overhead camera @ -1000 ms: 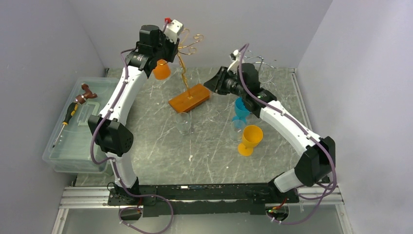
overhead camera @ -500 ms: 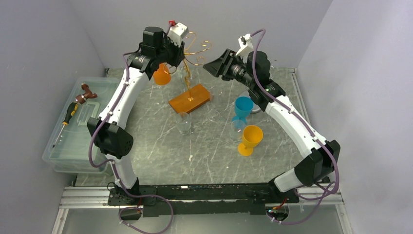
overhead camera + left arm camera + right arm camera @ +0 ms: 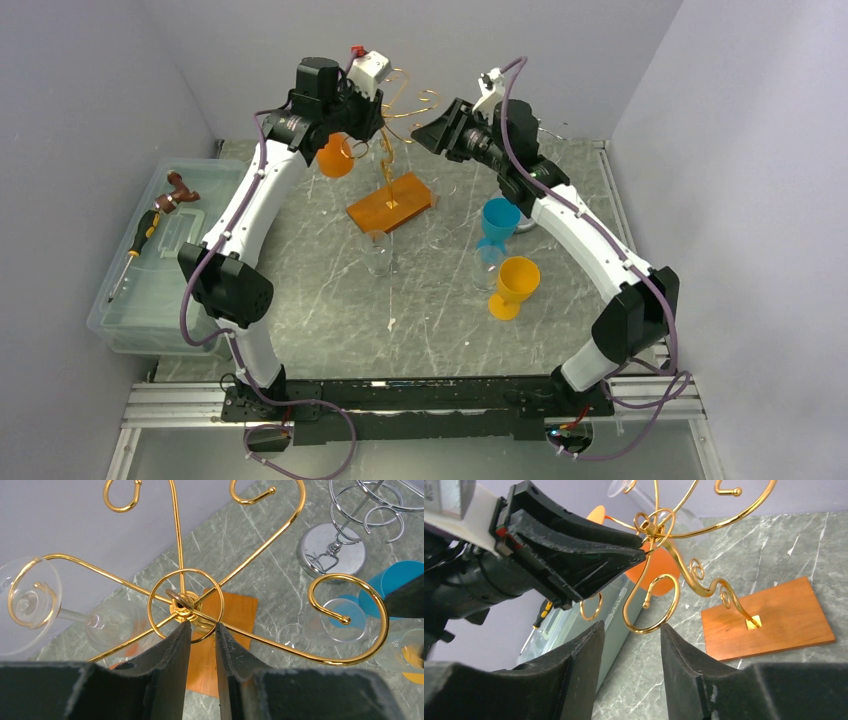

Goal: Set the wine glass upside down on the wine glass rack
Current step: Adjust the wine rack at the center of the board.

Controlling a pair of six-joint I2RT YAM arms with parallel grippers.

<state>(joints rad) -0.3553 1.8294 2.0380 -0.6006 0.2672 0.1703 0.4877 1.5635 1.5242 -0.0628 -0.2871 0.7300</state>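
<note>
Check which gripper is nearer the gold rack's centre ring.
Left. The left gripper has its tips pinched at the centre ring of the gold rack; the right gripper hangs open short of it, on the opposite side.

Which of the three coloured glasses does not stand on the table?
The orange glass: it hangs from the rack, off the table, by the left arm. The blue glass and the yellow glass stand upright on the table.
</note>
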